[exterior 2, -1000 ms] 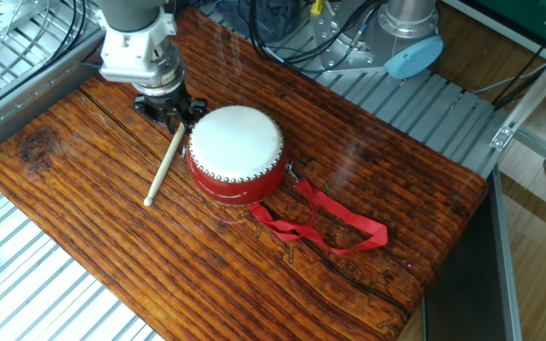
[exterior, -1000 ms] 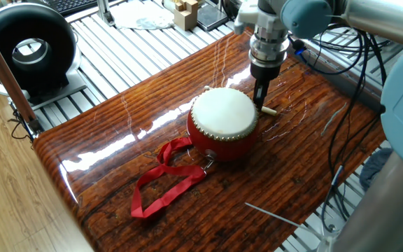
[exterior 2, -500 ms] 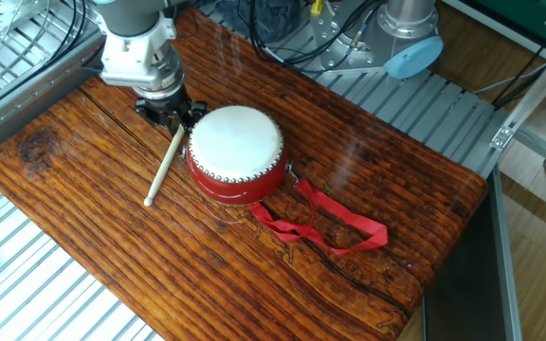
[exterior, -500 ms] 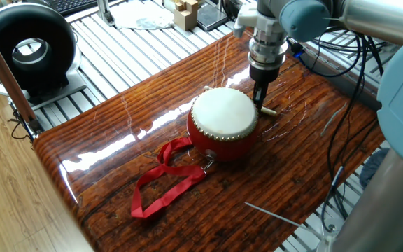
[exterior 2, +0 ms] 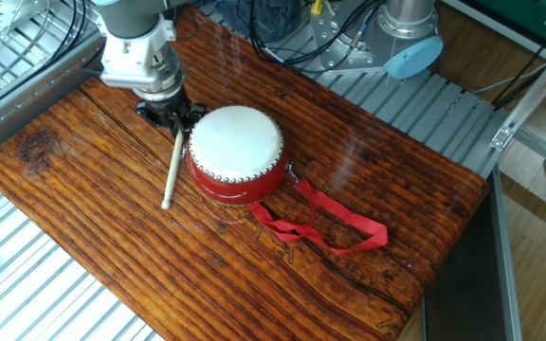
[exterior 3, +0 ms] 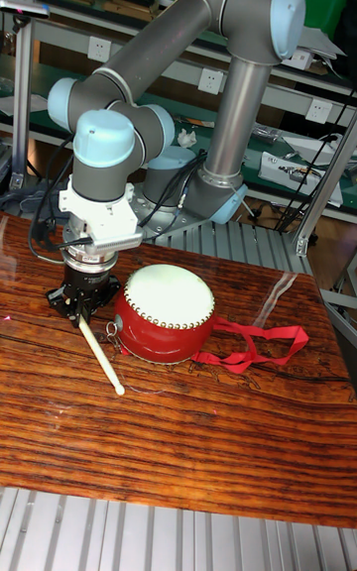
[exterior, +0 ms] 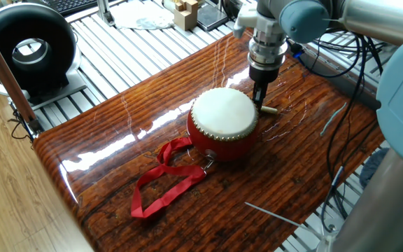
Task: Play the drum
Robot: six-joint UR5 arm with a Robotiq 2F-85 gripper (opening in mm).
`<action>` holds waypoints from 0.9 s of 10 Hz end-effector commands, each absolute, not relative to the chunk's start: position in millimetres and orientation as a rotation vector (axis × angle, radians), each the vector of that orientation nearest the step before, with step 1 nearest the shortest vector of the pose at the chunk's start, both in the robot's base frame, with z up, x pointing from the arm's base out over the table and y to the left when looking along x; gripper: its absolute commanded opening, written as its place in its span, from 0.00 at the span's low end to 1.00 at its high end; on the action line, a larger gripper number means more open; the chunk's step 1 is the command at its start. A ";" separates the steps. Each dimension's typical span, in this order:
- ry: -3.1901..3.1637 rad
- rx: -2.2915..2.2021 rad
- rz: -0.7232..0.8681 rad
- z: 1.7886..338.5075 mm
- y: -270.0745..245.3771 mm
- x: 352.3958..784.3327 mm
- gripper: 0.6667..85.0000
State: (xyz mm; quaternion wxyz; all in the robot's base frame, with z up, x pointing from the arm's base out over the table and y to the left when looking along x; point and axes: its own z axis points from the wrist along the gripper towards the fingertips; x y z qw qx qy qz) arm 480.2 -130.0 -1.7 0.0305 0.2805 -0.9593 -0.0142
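Observation:
The drum [exterior: 222, 115], red-bodied with a cream skin and studded rim, sits mid-table on the dark wooden board [exterior: 117, 140]. It also shows in the other fixed view [exterior 2: 237, 140] and the tall view [exterior 3: 167, 301]. Its red ribbon strap [exterior: 163, 182] [exterior 2: 330, 223] lies loose on the board. My gripper [exterior: 259, 94] [exterior 2: 173, 118] [exterior 3: 79, 308] stands low right beside the drum's rim, shut on a pale wooden drumstick [exterior 2: 170, 170] [exterior 3: 101, 353]. The stick slopes down from the fingers, its free end near the board, off the skin.
A big black ring-shaped device [exterior: 26, 45] stands on the metal rack at the far left. A thin metal rod [exterior: 271, 215] lies near the board's near edge. Cables [exterior: 348, 91] hang at the right. The arm's base [exterior 2: 401, 28] is behind the table.
The drumstick's free end has swung sideways toward the drum, so the stick now lies closer alongside its body. The gripper stays beside the rim; the drum and ribbon have not moved.

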 end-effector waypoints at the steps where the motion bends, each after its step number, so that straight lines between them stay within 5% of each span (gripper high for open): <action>1: -2.980 0.880 -0.025 -1.1 -132.1 488.4 0.07; 2: -2.986 0.887 -0.021 -0.8 -132.0 490.6 0.00; 9: -2.948 0.907 -0.016 38.6 -134.5 513.6 0.00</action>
